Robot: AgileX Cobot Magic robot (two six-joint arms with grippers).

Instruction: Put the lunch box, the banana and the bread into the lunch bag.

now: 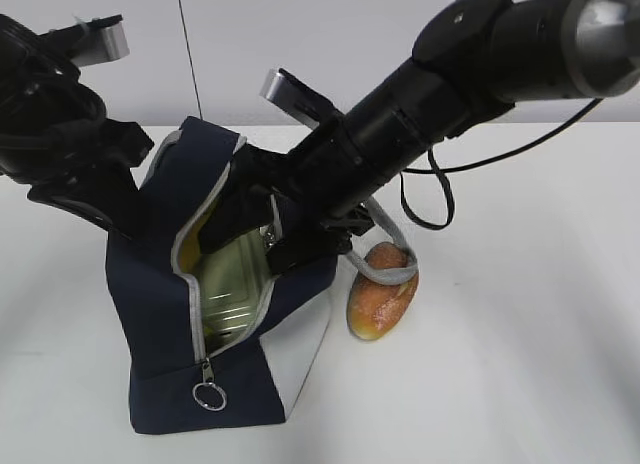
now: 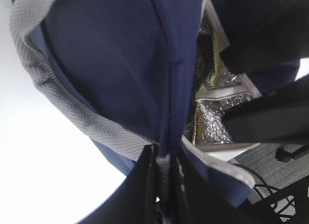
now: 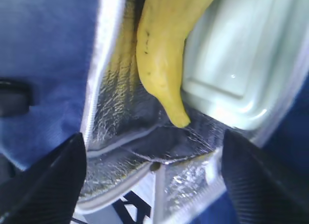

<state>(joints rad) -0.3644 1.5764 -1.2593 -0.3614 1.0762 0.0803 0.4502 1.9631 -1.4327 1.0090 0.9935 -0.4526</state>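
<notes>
Yellow banana (image 3: 161,60) sits inside lunch bag (image 1: 165,314), right gripper (image 3: 154,178) spread; left gripper (image 2: 164,185) pinching fabric; bread (image 1: 380,294) at centre-right probably next.

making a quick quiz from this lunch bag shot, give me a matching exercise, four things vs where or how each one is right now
Things:
1. banana
2. bread
3. lunch box
4. left gripper

States:
a. on the table beside the lunch bag
b. shut on the bag's fabric
c. yellow, lying in the bag against the green lid
d. green-lidded, already inside the bag

Pairs: 1-c, 2-a, 3-d, 4-b
</notes>
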